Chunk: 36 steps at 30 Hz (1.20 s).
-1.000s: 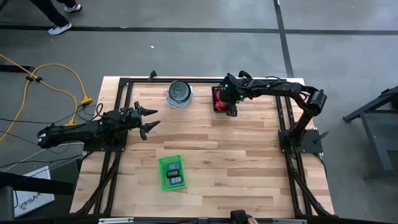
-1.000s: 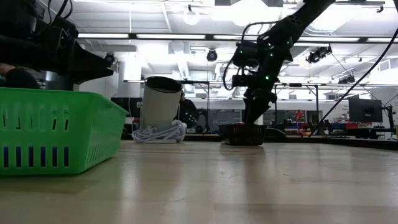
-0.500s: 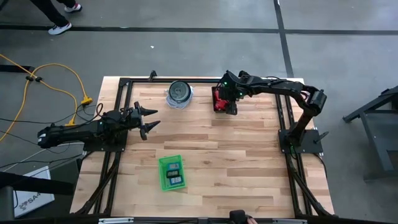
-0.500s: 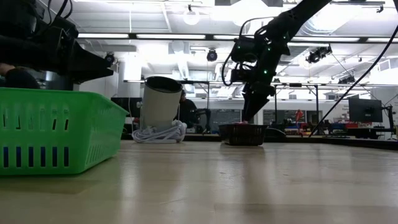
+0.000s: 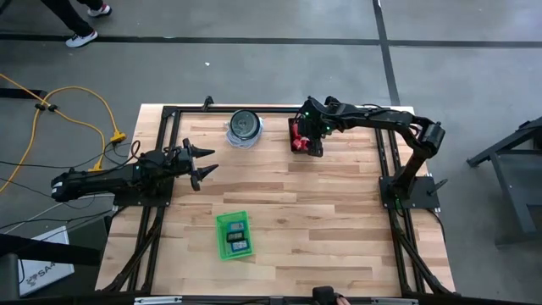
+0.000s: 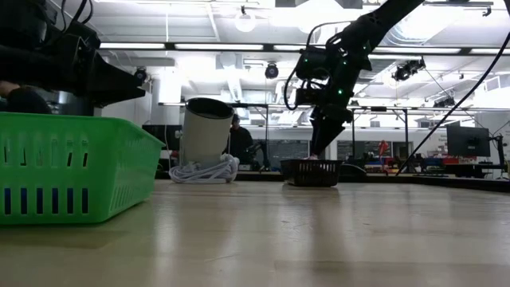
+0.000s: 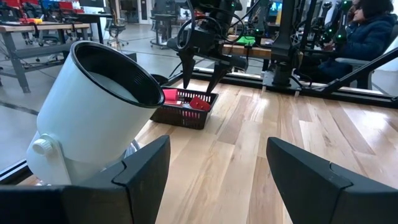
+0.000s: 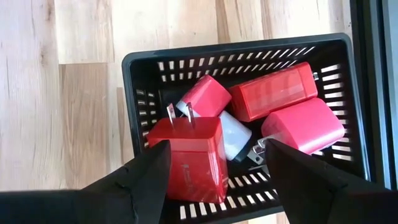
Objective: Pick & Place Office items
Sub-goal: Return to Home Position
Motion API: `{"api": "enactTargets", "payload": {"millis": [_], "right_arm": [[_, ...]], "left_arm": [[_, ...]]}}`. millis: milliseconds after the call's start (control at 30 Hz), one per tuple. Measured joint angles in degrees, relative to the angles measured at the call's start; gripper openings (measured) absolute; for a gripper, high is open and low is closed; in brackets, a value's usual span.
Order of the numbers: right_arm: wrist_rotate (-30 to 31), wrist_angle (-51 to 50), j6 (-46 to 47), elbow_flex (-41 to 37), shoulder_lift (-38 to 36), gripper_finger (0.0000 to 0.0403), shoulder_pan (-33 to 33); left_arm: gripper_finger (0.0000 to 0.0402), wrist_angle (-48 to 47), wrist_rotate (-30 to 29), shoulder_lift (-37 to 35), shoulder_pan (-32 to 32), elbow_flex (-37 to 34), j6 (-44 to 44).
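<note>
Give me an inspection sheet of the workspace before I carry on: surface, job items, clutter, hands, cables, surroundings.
Surface: pale wooden slat tabletop, no spills seen.
Job's things: four red plastic charger adapters and one pale adapter lie in the black slotted plastic bin at the far edge.
Clutter: green slotted plastic tray near the front edge, holding pieces too small to name; white cylindrical container beside the bin.
Hands: right hand open, empty, above the bin; left hand open, empty, at the table's left edge.
Cables: coiled white cable at the container's base; yellow cable on the floor.
Surroundings: a person's shoes on the floor; seated person beyond the table.
</note>
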Motion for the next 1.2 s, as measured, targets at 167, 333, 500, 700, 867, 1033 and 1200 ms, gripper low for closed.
{"api": "enactTargets", "payload": {"millis": [167,333,500,700,867,1033,1200], "right_arm": [[-0.1,0.0,0.0,0.0,0.0,0.0248,0.0],[0.0,0.2,0.0,0.0,-0.1,0.0248,0.0],[0.5,1.2,0.0,0.0,-2.9,0.0248,0.3],[0.5,2.3,0.6,0.0,-9.2,0.0248,2.4],[0.5,3.9,3.4,0.0,-14.3,0.0248,5.8],[0.5,5.3,5.7,0.0,-18.2,0.0248,9.5],[0.5,5.2,9.5,0.0,-20.1,0.0248,12.3]], "left_arm": [[0.0258,0.0,0.0,0.0,0.0,0.0,0.0],[0.0258,0.0,0.0,0.0,0.0,0.0,0.0],[0.0258,0.0,0.0,0.0,0.0,0.0,0.0],[0.0258,0.0,0.0,0.0,0.0,0.0,0.0],[0.0258,0.0,0.0,0.0,0.0,0.0,0.0],[0.0258,0.0,0.0,0.0,0.0,0.0,0.0],[0.0258,0.0,0.0,0.0,0.0,0.0,0.0]]}}
